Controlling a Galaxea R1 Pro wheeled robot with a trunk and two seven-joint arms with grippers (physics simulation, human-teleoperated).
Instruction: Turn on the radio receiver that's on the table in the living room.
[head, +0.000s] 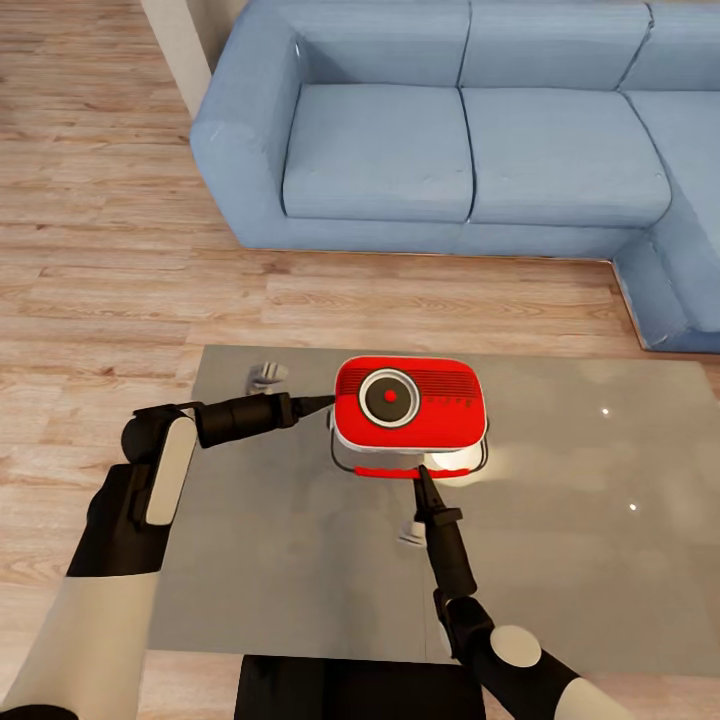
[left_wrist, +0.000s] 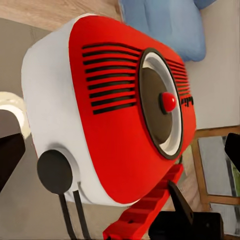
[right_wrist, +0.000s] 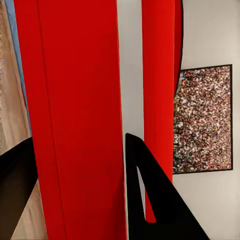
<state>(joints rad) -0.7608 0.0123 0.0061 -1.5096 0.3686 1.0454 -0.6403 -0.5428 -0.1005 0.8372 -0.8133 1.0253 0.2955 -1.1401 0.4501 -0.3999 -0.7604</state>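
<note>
1. Right gripper (head: 420, 473) up from below, fingers straddling the radio receiver's red handle (head: 386, 472), one dark finger (right_wrist: 150, 200) on each side of the red bar, jaws closed on it, gripping.
2. Left gripper (head: 328, 402) in from the left, tip right at the receiver's side; open or closed, cannot tell.
3. Radio receiver (head: 410, 404) held face up in the air above the far middle of the grey table (head: 560, 540), round dial uppermost.
4. Blue sofa (head: 470, 130) beyond, on plank floor (head: 100, 250).
5. Framed crowd picture (right_wrist: 202, 120) on the wall, seen past the handle.
</note>
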